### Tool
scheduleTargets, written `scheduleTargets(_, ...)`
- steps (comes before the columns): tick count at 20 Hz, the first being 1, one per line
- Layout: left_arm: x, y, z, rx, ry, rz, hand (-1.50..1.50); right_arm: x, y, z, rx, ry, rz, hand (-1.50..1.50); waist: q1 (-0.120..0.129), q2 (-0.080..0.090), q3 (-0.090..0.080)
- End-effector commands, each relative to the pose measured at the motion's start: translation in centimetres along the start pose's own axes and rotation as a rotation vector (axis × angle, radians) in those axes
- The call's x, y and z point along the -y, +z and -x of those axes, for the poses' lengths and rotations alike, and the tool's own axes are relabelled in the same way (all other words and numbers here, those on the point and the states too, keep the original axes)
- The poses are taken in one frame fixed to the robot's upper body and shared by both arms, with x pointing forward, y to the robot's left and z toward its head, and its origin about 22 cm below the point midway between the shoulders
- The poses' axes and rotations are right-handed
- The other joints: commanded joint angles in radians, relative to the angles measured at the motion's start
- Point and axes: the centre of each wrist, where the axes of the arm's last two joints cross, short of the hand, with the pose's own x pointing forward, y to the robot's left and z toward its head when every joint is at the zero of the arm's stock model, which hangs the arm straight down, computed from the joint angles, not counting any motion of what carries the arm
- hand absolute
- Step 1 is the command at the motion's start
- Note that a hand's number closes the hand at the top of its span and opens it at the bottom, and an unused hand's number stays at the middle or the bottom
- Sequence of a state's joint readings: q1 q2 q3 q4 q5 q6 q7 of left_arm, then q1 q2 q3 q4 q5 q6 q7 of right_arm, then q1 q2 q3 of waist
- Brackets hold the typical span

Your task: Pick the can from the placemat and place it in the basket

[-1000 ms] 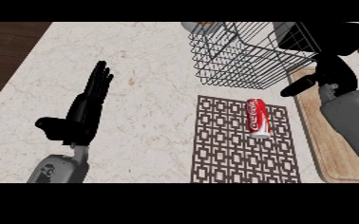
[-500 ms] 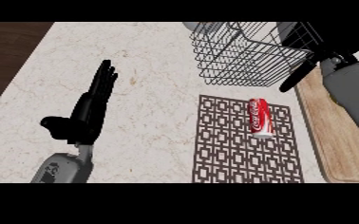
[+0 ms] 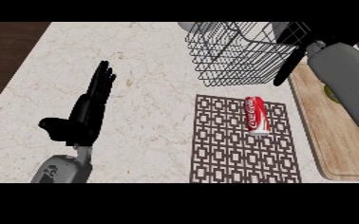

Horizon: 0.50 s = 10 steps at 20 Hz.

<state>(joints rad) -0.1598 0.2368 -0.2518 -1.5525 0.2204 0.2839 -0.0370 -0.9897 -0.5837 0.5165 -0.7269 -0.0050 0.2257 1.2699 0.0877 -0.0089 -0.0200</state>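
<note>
Farther and a little to the left of its place a second ago, the right hand point(image 3: 291, 66) now hangs over the right side of the wire basket point(image 3: 210, 61), while the can and the left hand lie as they did.

Nearest, at the lower left, the left grey forearm comes up from the edge and ends in the left hand point(image 3: 88, 105). That hand is resting open, its fingers straight and together, pointing away across the pale marble table point(image 3: 154, 66), the thumb out to the left. It holds nothing.

To its right lies a dark brown placemat point(image 3: 231, 161) with a lattice pattern, flat on the table. The red cola can point(image 3: 257, 115) lies on its side on the far right part of the placemat, its length running near to far, with no hand touching it. Just right of the placemat a wooden cutting board point(image 3: 340, 142) runs along the table's right side.

Beyond the placemat's far edge stands the wire basket. The can is outside it, near its front wall. The right forearm slants in from the right edge over the cutting board. The right hand's black thumb is stretched out straight, pointing down and left along the basket's right wall, and the hand grips nothing. It is well apart from the can.
</note>
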Motion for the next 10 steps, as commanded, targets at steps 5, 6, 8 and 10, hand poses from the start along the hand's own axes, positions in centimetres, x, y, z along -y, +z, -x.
scheduleTargets(5,-1.0,0.8,0.0,-0.020,0.001,-0.045,0.00,-3.1,3.3,-5.8,-0.181,0.221,-0.095,-1.50,-0.027,0.007,0.015)
scheduleTargets(6,-1.1,0.7,-0.2,-0.015,-0.011,-0.074,0.00,-4.6,3.6,-6.2,-0.168,0.252,-0.102,-1.50,-0.047,-0.001,0.015)
scheduleTargets(8,-0.8,1.2,-0.4,-0.008,0.002,-0.073,0.00,-4.7,4.1,-6.9,-0.164,0.250,-0.118,-1.50,-0.054,-0.001,0.017)
scheduleTargets(10,-2.5,1.7,0.4,-0.003,-0.008,-0.095,0.00,-5.5,4.9,-7.8,-0.159,0.228,-0.116,-1.50,-0.056,0.002,0.016)
